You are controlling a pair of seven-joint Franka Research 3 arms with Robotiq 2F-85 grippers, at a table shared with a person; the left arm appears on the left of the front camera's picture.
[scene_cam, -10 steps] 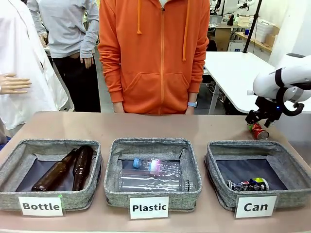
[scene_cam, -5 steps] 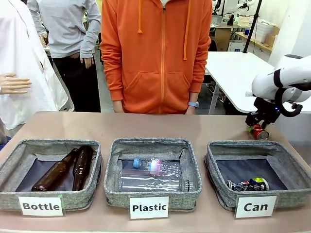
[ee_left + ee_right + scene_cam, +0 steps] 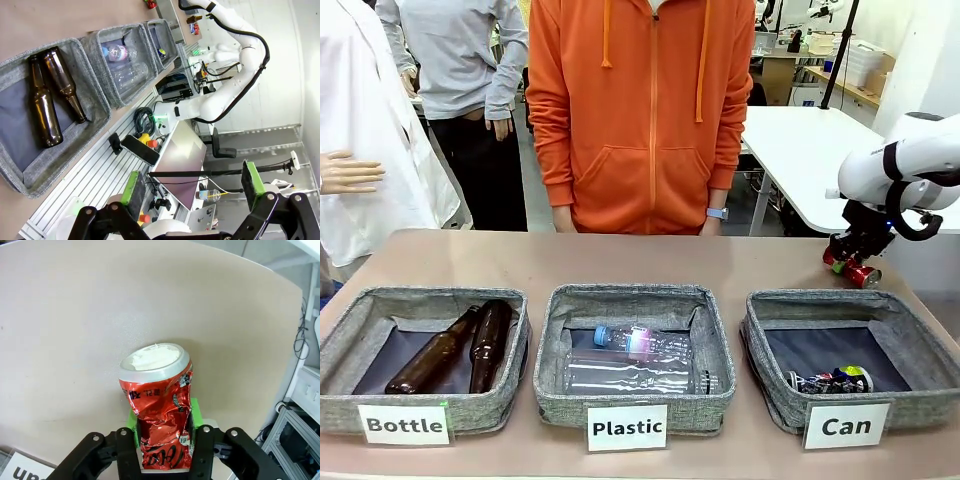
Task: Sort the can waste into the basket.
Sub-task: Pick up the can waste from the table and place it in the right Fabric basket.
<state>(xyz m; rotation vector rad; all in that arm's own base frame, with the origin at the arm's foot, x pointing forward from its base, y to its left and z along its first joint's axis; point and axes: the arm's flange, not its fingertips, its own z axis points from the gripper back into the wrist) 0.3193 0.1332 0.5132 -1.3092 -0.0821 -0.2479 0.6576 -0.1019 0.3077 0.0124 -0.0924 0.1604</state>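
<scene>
Three grey baskets carry cards reading "Bottle", "Plastic" and "Can"; the Can basket holds the black crushed can at its front. The right gripper is clamped on the dented, shiny red can, still resting on the table beyond that basket; its white lettering seems unreadable. The left gripper stands wide apart.

Shiny red can, green-padded hand, grey basket
</scene>
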